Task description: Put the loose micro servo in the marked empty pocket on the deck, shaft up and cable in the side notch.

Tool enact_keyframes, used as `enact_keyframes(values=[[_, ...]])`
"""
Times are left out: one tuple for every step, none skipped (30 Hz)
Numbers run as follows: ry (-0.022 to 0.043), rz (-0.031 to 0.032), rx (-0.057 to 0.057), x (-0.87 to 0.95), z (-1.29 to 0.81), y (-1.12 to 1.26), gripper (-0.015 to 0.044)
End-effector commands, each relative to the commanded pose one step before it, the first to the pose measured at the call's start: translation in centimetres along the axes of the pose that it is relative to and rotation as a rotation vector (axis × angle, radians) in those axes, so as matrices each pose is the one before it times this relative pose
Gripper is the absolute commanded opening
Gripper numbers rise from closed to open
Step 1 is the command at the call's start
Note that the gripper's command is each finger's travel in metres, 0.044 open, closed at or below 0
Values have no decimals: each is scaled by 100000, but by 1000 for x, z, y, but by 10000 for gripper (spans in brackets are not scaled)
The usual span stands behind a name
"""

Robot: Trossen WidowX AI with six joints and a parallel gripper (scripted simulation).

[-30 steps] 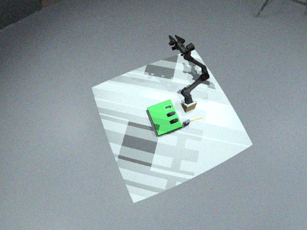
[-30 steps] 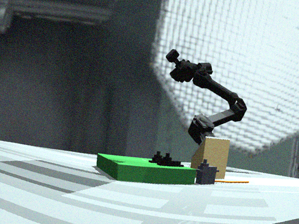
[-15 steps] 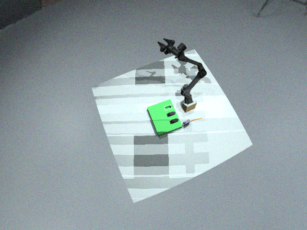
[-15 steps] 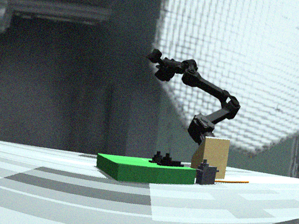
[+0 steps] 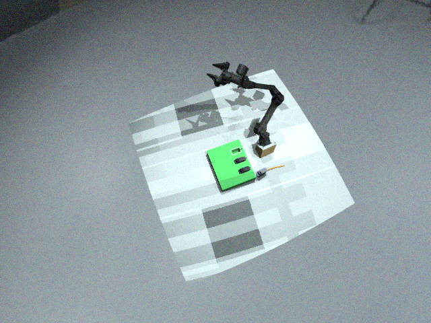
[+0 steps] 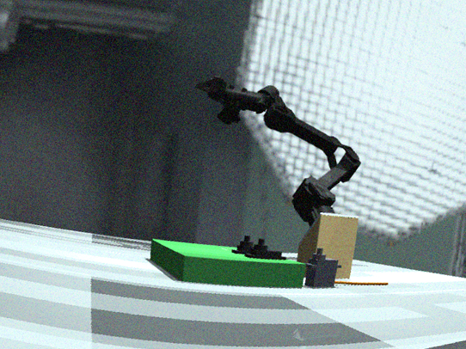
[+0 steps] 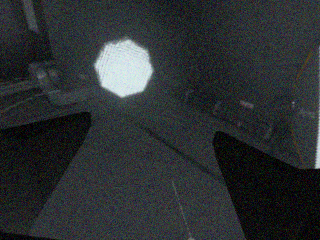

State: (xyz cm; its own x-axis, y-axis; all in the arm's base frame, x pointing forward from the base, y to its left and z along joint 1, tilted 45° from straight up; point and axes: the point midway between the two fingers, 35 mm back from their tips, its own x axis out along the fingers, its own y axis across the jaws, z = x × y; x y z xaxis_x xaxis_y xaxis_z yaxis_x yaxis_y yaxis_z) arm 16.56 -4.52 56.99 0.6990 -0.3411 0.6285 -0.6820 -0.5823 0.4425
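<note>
The loose micro servo [image 5: 260, 172] [image 6: 321, 271], dark blue-grey, stands upright on the table right beside the green deck [image 5: 222, 167] [image 6: 238, 274], its output shaft up in the exterior view. Its orange cable [image 5: 275, 167] [image 6: 361, 282] lies on the table, pointing away from the deck. The marked pocket [image 5: 236, 151], outlined in white, is empty near one deck edge, with a small side notch. My gripper [image 5: 210, 70] [image 7: 154, 128] is wide open and empty, high above the table and far from the servo. The wrist view shows only the two dark fingers and the room.
Two black servos [image 5: 240, 160] [image 5: 244, 169] sit in the deck in a row with the pocket and stand up above its surface. The arm's base stands on a wooden block [image 5: 267, 151] [image 6: 341, 242] close to the deck and the loose servo's cable.
</note>
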Motion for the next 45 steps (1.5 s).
enact_keyframes(values=[[-2548,-10067,-5539,900,1061,-3732,440],[36,-2027,-1401,150,80,-701,440],[-435,-2152,-1205,204,127,-760,440],[-555,-2629,-1308,262,159,-932,440],[-187,-2712,-1054,209,87,-939,440],[-469,-2777,-1346,275,124,-979,440],[-439,-2834,-1389,281,109,-997,440],[33,-1666,-1679,93,1,-607,440],[-228,-2364,-1245,195,55,-806,440],[-278,-2579,-1327,253,46,-900,440],[-244,-2446,-1510,232,26,-856,440],[-573,-2853,-1698,288,134,-1033,440],[-196,-2853,-1482,288,-1,-994,440],[-183,-2869,-1521,289,-6,-996,440],[-127,-2862,-1530,291,-35,-994,440],[-92,-2860,-1551,293,-51,-991,440],[-137,-2747,-1272,280,-61,-1011,440],[22,-2831,-1539,284,-92,-976,440],[-84,-1222,-1762,101,-43,-455,440],[274,-1996,-1269,184,-128,-684,440],[451,-2282,-875,160,-192,-753,440],[123,-2572,-1454,264,-133,-880,440],[161,-2783,-1597,286,-158,-950,440],[192,-2820,-1645,292,-175,-961,440],[267,-2598,-1697,259,-184,-885,440],[417,-2431,-1703,242,-226,-829,440],[272,-2111,-1736,198,-196,-723,440],[291,-2060,-1719,194,-203,-704,440],[314,-2044,-1730,194,-214,-697,440],[409,-2544,-1616,265,-253,-849,440],[390,-2754,-1755,298,-271,-919,440],[416,-2750,-1781,299,-284,-914,440],[439,-2769,-1824,304,-300,-918,440],[368,-2723,-1882,300,-282,-902,440],[389,-2710,-1903,301,-294,-894,440],[404,-2504,-1862,276,-295,-828,440],[545,-2596,-1719,262,-297,-841,440],[432,-2634,-1930,300,-320,-856,440],[535,-2667,-1949,309,-335,-872,440],[471,-2654,-2001,306,-345,-854,440],[488,-2645,-2025,307,-356,-847,440],[891,-2610,-1428,250,-379,-794,440],[512,-2154,-1919,243,-312,-683,440],[509,-2320,-1992,267,-368,-745,440],[463,-2464,-1944,305,-358,-778,440]])
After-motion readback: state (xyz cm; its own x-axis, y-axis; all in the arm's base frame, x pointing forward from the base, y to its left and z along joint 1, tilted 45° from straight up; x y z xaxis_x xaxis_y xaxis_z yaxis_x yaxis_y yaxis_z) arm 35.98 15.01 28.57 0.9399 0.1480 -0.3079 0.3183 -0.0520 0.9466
